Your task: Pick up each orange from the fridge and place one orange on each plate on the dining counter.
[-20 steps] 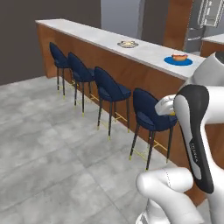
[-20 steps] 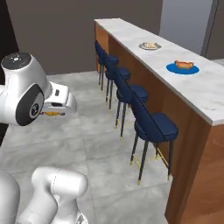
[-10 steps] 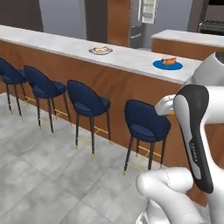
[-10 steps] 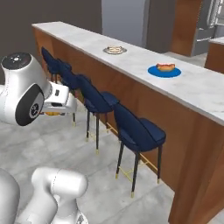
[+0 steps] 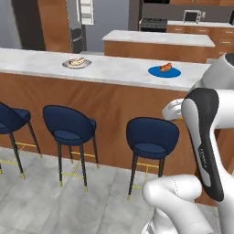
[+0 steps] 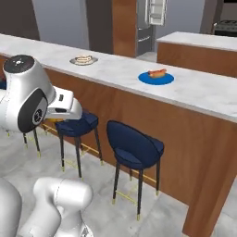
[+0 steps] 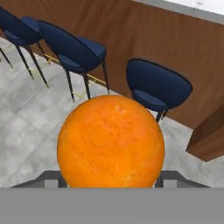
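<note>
The claw point(image 7: 111, 183) is pinching the bright orange point(image 7: 111, 141), held low in front of the stools. The blue plate point(image 6: 156, 77) sits up on the surface point(image 6: 115, 69), above and ahead, so the next move is up and over the edge.

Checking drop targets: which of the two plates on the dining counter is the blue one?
The blue plate is the one toward the right, nearer the arm; the pale plate sits farther left along the dining counter.

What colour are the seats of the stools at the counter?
Dark blue stools, clearest in the left base view.
</note>
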